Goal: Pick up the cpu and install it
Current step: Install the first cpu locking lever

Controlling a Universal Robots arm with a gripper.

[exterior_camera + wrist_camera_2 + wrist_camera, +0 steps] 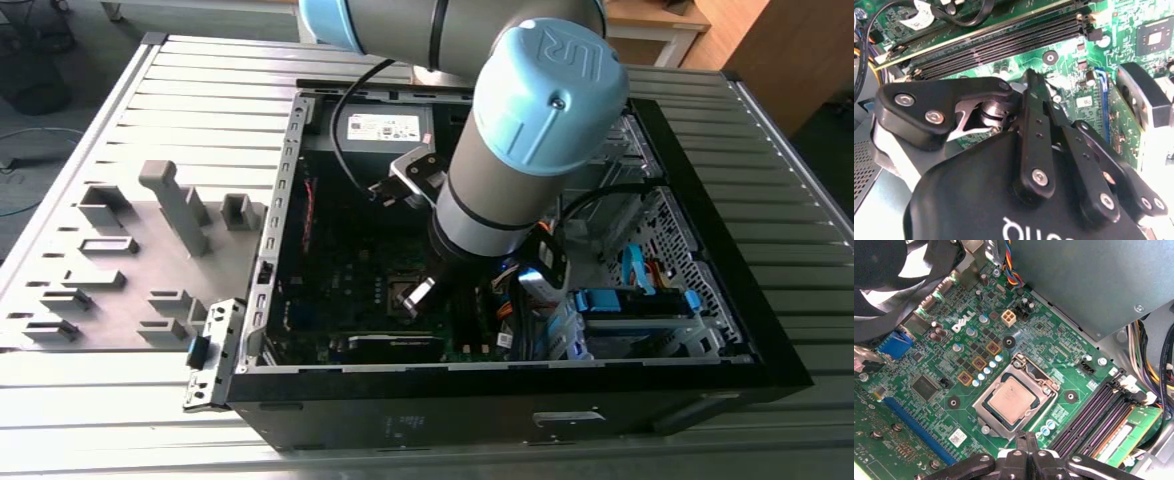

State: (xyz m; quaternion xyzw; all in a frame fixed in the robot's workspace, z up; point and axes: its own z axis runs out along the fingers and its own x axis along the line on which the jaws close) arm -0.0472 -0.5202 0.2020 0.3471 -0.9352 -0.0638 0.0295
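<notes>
Ribbed grey metal table [787, 270] fills the exterior view. Grey floor with cables [27, 140] at far left. Wooden furniture [781, 50] at far right corner.

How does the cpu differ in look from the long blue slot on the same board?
In the first wrist view, the cpu is a small square with a plain pale metal top; the blue slot is a long narrow strip. The cpu sits framed inside a metal socket bracket; the blue slot lies bare on the board. Both lie flat on the green motherboard.
</notes>
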